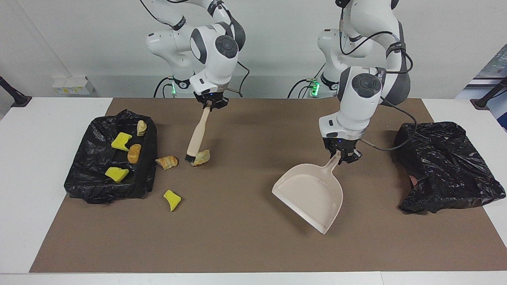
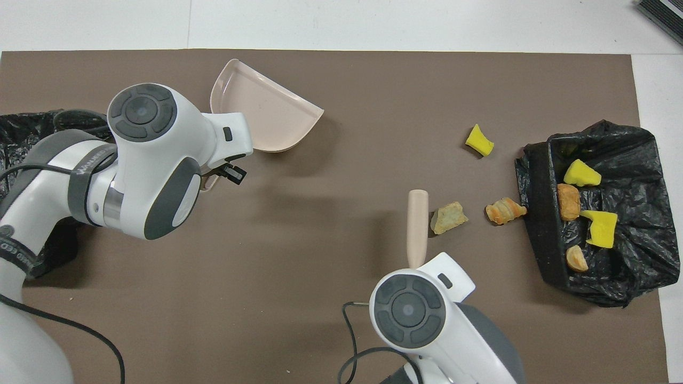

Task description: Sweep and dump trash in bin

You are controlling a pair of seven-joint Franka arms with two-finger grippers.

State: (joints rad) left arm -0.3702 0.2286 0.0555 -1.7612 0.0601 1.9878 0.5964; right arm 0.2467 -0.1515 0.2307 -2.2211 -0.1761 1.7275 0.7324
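**Brush at the bread chunk, dustpan held over mid-mat**

Upper centre-left of the facing view, the right gripper (image 1: 210, 103) is clamped shut on the top end of a beige brush (image 1: 197, 134). The brush slants down so that its dark bristles hang above the mat, just beside a pale bread-like chunk (image 1: 201, 157); whether they touch it cannot be told. In the overhead view the brush handle (image 2: 417, 226) runs up the frame next to that same chunk (image 2: 448, 217).

Right of centre in the facing view, the left gripper (image 1: 341, 152) is closed on the handle of a beige dustpan (image 1: 313, 194), which tilts with its open lip toward the lower left of the frame. In the overhead view the dustpan (image 2: 267, 114) lies in the upper left, partly under the left arm's wrist.

Three pieces of trash lie on the brown mat (image 1: 237, 237): the pale chunk, an orange crusty chunk (image 1: 166, 162) just beside the bin's wall, and a yellow foam wedge (image 1: 172, 200) lower in the frame. At the left of the facing view a black-bagged bin (image 1: 85, 174) holds four more pieces: two yellow wedges (image 1: 121, 141) and two tan chunks (image 1: 134, 153). At the right edge sits a second black bag (image 1: 447, 166).
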